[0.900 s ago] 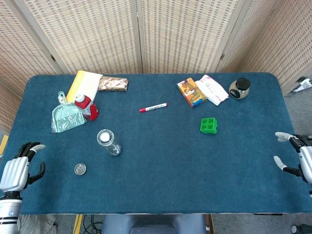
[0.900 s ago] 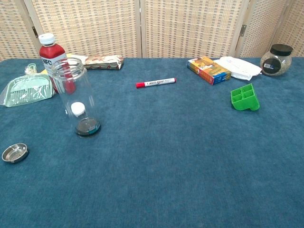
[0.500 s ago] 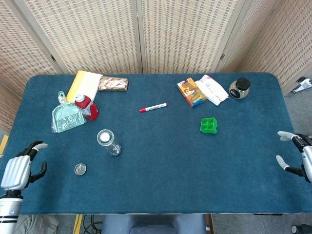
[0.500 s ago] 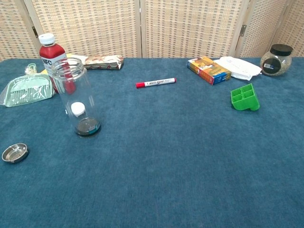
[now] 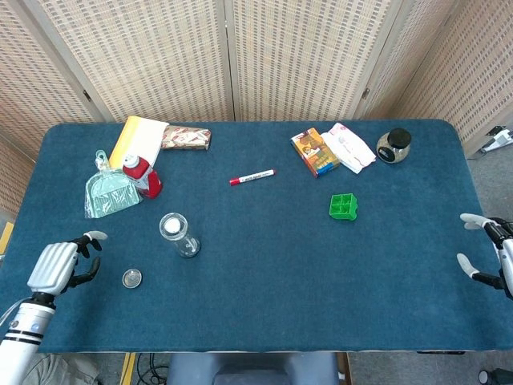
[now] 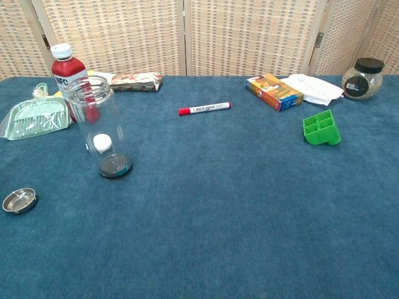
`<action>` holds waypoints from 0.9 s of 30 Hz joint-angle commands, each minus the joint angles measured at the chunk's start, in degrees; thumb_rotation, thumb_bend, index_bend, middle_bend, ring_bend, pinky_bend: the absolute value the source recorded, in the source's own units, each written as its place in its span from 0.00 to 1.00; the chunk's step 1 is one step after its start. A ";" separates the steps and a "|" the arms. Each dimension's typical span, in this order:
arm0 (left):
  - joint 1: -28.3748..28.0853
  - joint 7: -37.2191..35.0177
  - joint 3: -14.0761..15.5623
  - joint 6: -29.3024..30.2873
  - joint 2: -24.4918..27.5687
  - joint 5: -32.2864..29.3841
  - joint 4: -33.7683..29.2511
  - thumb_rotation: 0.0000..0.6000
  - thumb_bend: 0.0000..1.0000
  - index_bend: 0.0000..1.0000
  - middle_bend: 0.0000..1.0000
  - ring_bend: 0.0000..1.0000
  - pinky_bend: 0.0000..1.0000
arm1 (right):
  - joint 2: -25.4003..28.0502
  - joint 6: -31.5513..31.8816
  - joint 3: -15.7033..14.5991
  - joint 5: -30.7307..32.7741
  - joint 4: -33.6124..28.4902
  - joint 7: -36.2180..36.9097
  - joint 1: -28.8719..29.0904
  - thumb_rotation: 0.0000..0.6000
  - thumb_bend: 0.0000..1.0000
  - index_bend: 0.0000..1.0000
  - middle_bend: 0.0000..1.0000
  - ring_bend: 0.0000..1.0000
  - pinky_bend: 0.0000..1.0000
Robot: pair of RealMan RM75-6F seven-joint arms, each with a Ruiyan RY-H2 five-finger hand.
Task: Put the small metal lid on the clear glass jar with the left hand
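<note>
my left hand (image 5: 60, 267) hangs empty with fingers spread, just beside the small metal lid (image 5: 132, 278) on the bench (image 5: 264, 265), near the uncapped clear glass jar (image 5: 179, 235).

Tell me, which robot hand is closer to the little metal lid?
Left. The left hand is just beside the small metal lid, not touching it. The right hand is far across the table at its other edge.

A table (image 5: 264, 241) covered in dark blue cloth holds an upright clear glass jar (image 5: 179, 235) with a small metal lid (image 5: 132, 278) lying near it. Further back lie a green dustpan (image 5: 111, 194), a red bottle (image 5: 141, 176), a red marker (image 5: 252, 176), a green tray (image 5: 343, 206), an orange box (image 5: 314, 151) and a round dark-lidded jar (image 5: 393, 145).
</note>
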 commanded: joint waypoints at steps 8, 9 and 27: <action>-5.49 -3.01 2.40 -7.74 -3.45 4.08 7.02 1.00 0.44 0.36 0.76 0.78 0.79 | 0.26 -0.20 -0.16 0.40 -0.41 -0.57 -0.22 1.00 0.29 0.26 0.34 0.22 0.32; -5.77 -2.96 2.70 -8.16 -3.76 4.40 7.53 1.00 0.42 0.37 0.79 0.80 0.81 | 0.26 -0.21 -0.18 0.40 -0.44 -0.59 -0.25 1.00 0.29 0.26 0.34 0.22 0.32; -6.84 -0.55 6.87 -10.45 -8.26 5.42 14.46 1.00 0.33 0.44 0.92 0.92 0.93 | -0.22 -0.71 -0.45 0.48 -0.10 -0.62 -0.32 1.00 0.29 0.26 0.34 0.22 0.32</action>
